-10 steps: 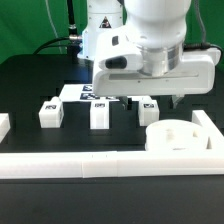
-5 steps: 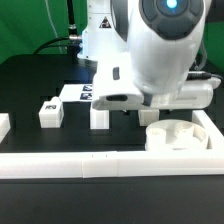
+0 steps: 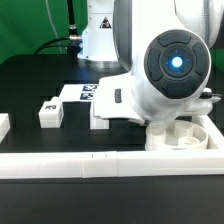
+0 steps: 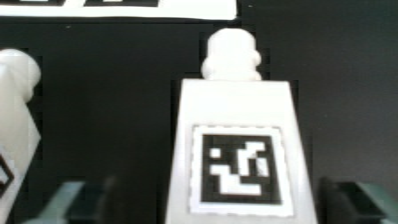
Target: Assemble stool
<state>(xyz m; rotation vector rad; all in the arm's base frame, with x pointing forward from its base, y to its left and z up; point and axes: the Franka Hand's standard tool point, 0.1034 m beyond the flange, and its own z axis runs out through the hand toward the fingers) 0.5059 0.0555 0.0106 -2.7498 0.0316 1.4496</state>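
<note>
In the wrist view a white stool leg (image 4: 237, 120) with a black-and-white tag lies between my fingers (image 4: 68, 200). My gripper (image 4: 217, 205) is open, with a dark gap on each side of the leg. A second leg (image 4: 16, 100) lies beside it. In the exterior view the lowered arm (image 3: 170, 70) hides the gripper and that leg. Two other legs show there, one towards the exterior view's left (image 3: 49, 112) and one in the middle (image 3: 102, 116). The round seat (image 3: 188, 139) sits at the exterior view's right, partly hidden by the arm.
A long white rail (image 3: 90, 165) runs along the front, with another (image 3: 214, 128) at the exterior view's right and a short piece (image 3: 4, 124) at its left. The marker board (image 3: 78, 93) lies behind the legs and shows in the wrist view (image 4: 125, 8).
The arm has come down and forward over the leg at the exterior view's right, now hiding it and part of the seat. The other legs have not moved.
</note>
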